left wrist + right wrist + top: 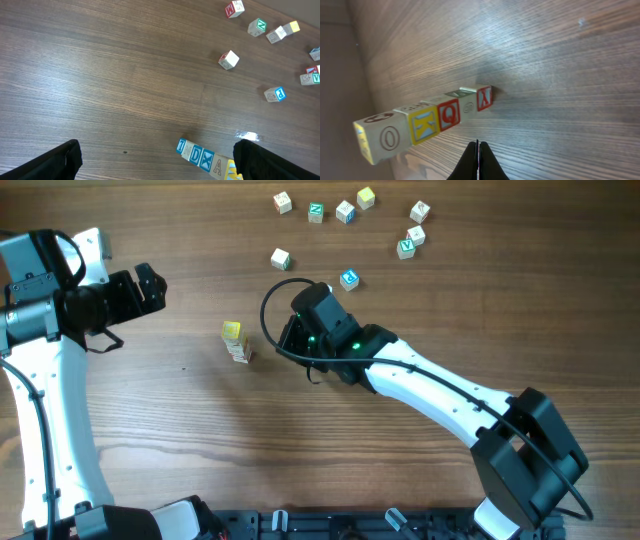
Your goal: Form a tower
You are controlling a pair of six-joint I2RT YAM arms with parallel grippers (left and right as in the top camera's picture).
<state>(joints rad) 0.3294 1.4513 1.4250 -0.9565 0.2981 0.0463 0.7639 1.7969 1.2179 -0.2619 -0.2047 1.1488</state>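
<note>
The tower stands upright on the table, yellow cube topmost. It seems to be five cubes high, though the lowest ones are hard to count. The right hand is pinched fully closed on nothing, just beside the stack but not touching it. The left hand gapes wide and empty, well off to the side. Some nine loose letter cubes lie scattered toward the far edge, so the build looks roughly a third done, with the next cube not yet fetched.
</note>
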